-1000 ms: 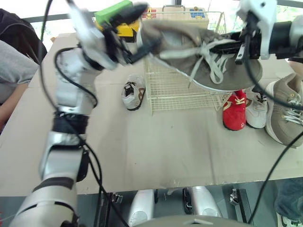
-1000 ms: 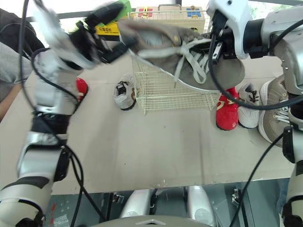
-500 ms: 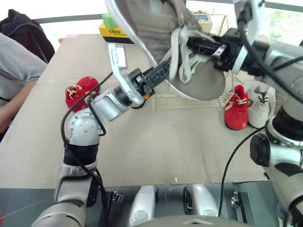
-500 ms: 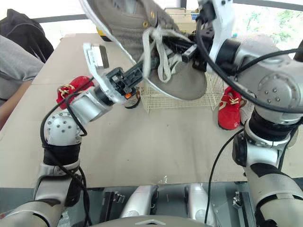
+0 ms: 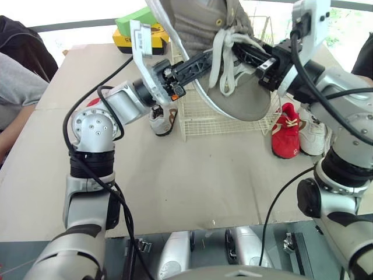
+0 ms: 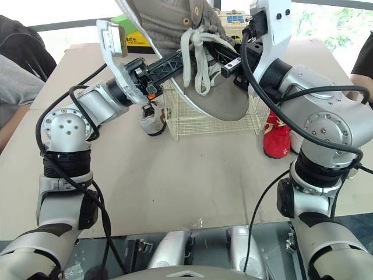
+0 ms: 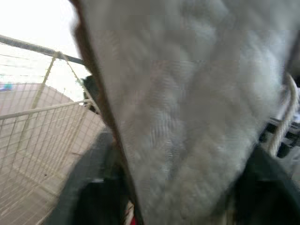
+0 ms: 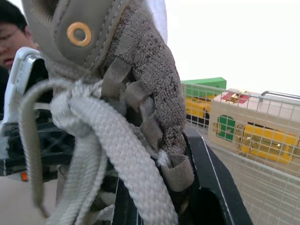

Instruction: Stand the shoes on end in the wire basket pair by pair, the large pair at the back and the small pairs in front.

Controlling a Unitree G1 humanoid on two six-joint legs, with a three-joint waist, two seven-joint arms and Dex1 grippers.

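Note:
A large grey-beige lace-up shoe (image 5: 236,93) hangs steeply tilted above the white wire basket (image 5: 201,119), toe down and heel up. My left gripper (image 5: 204,57) reaches in from the left and is partly open at the shoe's side; the shoe's fabric (image 7: 187,117) lies between its fingers. My right gripper (image 5: 249,55) comes from the right, shut on the tongue and laces (image 8: 117,140). A small white shoe (image 5: 163,119) lies left of the basket. A red shoe (image 5: 287,131) and a white shoe (image 5: 316,133) stand right of it.
A yellow box (image 5: 129,38) with a green box (image 5: 140,18) on it sits at the back of the table, and a toy case (image 6: 236,17) behind the basket. A person (image 5: 17,87) sits at the left edge. Bare table (image 5: 204,175) lies in front of the basket.
The large shoe has gone from lying level over the basket to standing steeply on end, the right gripper still on it. The camera has hardly shifted.

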